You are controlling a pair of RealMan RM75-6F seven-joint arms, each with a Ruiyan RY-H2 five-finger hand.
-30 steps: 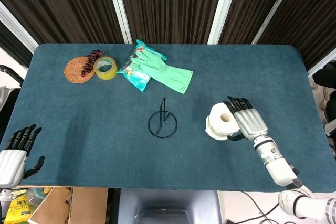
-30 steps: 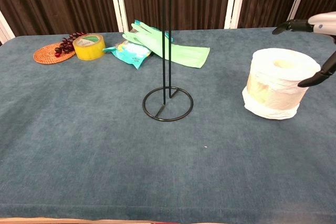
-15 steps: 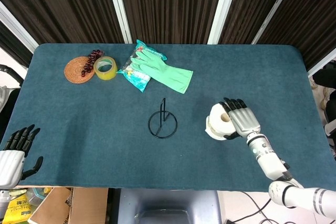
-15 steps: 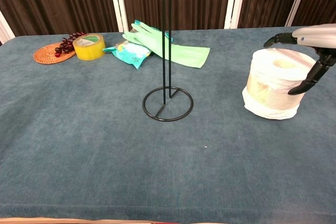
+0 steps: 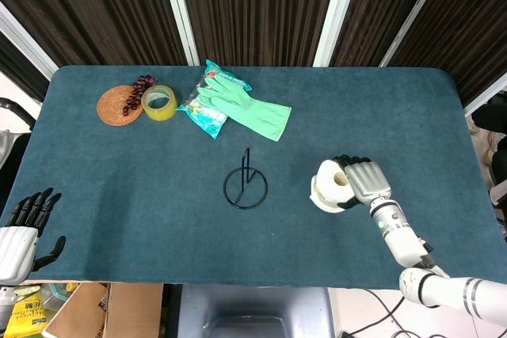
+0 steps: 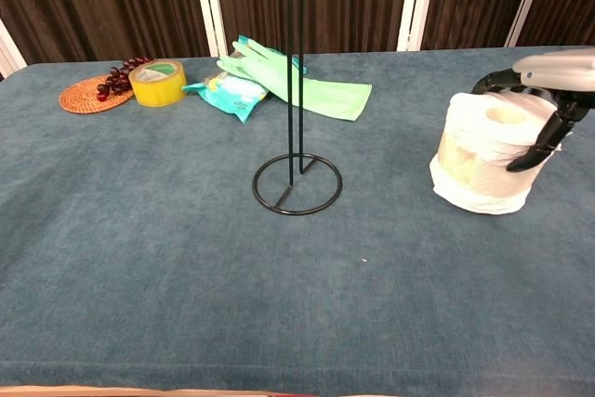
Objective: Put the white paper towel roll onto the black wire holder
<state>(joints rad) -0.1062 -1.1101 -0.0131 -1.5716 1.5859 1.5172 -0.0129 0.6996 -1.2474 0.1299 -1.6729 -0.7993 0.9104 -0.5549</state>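
Right hand (image 5: 367,182) is wrapping around the roll (image 5: 332,184) from above and the side, gripping it. Roll is standing upright on the counter (image 5: 119,187), well right of the holder (image 5: 245,184). Left hand (image 5: 21,231) is hanging at the counter's near-left edge, fingers apart, holding nothing.

Nothing here is showing readable text. The yellow packet (image 5: 26,312) below the table (image 5: 119,187) is carrying print, too small to read.
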